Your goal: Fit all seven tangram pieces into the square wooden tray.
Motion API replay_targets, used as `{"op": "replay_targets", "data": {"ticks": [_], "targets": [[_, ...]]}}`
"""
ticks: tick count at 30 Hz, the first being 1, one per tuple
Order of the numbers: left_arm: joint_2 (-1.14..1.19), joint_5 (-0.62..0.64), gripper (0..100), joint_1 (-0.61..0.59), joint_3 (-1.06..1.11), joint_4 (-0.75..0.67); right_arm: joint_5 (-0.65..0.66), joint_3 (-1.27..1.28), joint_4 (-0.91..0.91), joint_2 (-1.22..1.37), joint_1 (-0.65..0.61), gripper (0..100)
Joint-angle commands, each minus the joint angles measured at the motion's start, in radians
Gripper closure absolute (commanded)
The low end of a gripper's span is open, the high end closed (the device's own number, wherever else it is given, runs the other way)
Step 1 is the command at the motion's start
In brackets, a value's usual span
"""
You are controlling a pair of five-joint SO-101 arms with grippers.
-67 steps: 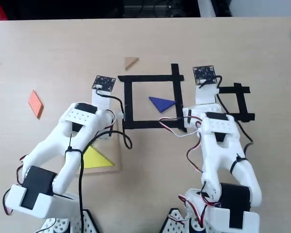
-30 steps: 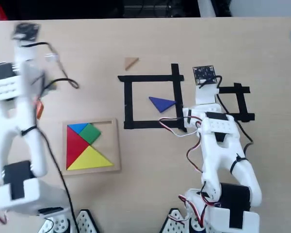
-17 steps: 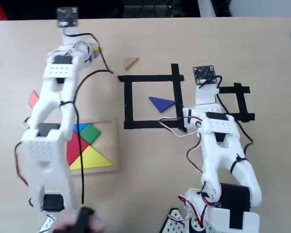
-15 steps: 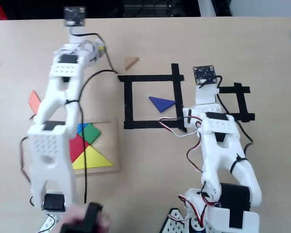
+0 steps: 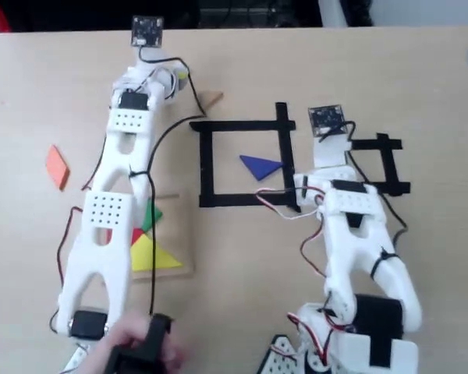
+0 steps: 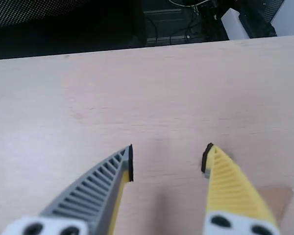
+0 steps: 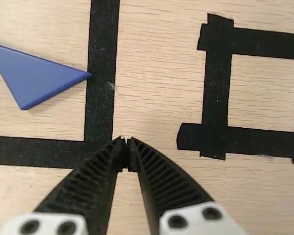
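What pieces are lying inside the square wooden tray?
A green piece, a red piece and a yellow triangle show in the tray. The left arm covers the rest.

Your high camera looks down on the table from above, with the arm bases at the lower edge. Your left wrist camera looks low across the table toward its far edge. Your right wrist camera hangs close over the black tape, with the blue triangle at the upper left of its view, also seen mid-frame from above
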Motion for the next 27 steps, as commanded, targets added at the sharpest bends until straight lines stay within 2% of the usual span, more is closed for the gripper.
{"op": "replay_targets", "data": {"ticks": [1,5,11,15,17,20,25,27], "targets": [[0.038,-0.032,75,-0.015,-0.18,0.08,0.011,-0.053,-0.002,-0.002,0.003,98.7],[0.032,0.028,75,-0.035,-0.298,0.244,0.011,-0.05,-0.021,-0.001,-0.003,98.7],[0.014,0.094,75,-0.005,-0.295,0.27,0.011,-0.044,-0.015,-0.001,-0.035,98.7],[-0.005,0.1,75,-0.062,-0.297,0.33,0.005,-0.047,-0.015,-0.001,-0.037,98.5],[-0.058,0.1,75,-0.11,-0.297,0.433,0.003,-0.067,-0.012,-0.001,-0.04,98.5],[-0.158,0.1,75,-0.176,-0.297,0.647,0.003,-0.202,0.164,0.005,-0.046,98.5],[-0.354,0.098,75,-0.289,-0.295,0.994,-0.028,-0.607,0.431,0.188,-0.095,98.5],[-0.388,0.098,75,-0.325,-0.286,1.053,-0.025,-0.796,0.5,0.311,-0.135,98.5]]}}
